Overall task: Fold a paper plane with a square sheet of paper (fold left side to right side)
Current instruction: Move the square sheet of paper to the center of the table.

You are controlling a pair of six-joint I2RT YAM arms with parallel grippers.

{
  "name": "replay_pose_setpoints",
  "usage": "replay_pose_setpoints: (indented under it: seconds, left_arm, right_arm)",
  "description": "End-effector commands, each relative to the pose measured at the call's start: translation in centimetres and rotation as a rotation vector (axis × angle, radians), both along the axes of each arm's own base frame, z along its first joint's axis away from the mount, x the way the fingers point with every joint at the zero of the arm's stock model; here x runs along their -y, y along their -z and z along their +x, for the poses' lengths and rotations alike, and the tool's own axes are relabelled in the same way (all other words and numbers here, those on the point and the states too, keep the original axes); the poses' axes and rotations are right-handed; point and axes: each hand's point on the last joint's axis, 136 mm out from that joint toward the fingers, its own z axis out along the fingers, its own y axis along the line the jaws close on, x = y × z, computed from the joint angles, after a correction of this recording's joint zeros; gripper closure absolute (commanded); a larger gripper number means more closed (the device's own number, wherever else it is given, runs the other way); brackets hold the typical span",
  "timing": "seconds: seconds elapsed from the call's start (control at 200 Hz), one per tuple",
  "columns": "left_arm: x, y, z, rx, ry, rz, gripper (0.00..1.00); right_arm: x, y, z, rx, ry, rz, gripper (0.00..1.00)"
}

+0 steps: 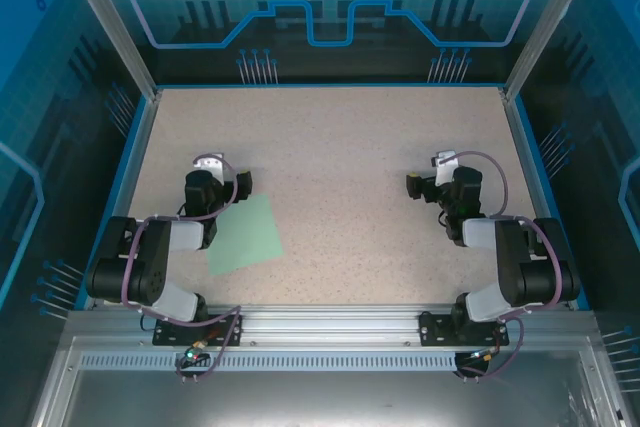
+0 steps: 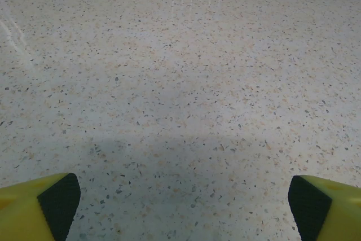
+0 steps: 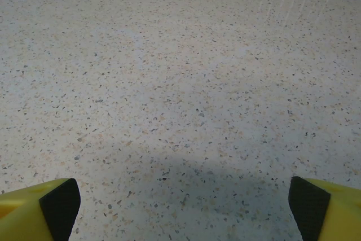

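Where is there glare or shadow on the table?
Top external: table evenly lit, square sheet of paper sharp. Left wrist: pale streaks at the far edge, soft shadow near the fingertips. Right wrist: similar shadow, fainter streaks.

Matt paper (image 1: 247, 237), glossy speckled tbl (image 1: 360, 147)

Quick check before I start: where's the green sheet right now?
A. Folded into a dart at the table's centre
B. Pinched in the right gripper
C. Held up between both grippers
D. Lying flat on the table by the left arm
D: the square sheet of paper lies flat and unfolded on the table beside the left arm, while the left gripper and right gripper stand open over bare tabletop.
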Motion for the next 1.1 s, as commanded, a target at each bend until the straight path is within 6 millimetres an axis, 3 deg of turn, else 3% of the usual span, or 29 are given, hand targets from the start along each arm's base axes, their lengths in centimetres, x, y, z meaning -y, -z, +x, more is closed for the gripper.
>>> replay_pose_setpoints:
  seconds: [0.0,0.915,1.035,1.095]
  left_arm:
    - [0.2,-1.0,0.8,0.031,0.023,0.007,0.01]
    - [-0.4,-1.1,0.8,0.029,-0.013,0.005,0.01]
    - [-1.0,-2.9,1.0,0.024,-0.050,0.007,0.01]
    - [-0.8,-3.6,0.8,-0.074,-0.062,-0.033,0.01]
  right_arm:
    - [-0.7,-1.0,0.8,0.038,-0.021,-0.001,0.01]
    - [-0.7,-1.0,0.8,0.039,-0.020,0.001,0.01]
    - [-0.7,-1.0,0.7,0.040,-0.020,0.005,0.01]
    - [-0.3,-1.1,0.8,0.038,-0.001,0.004,0.01]
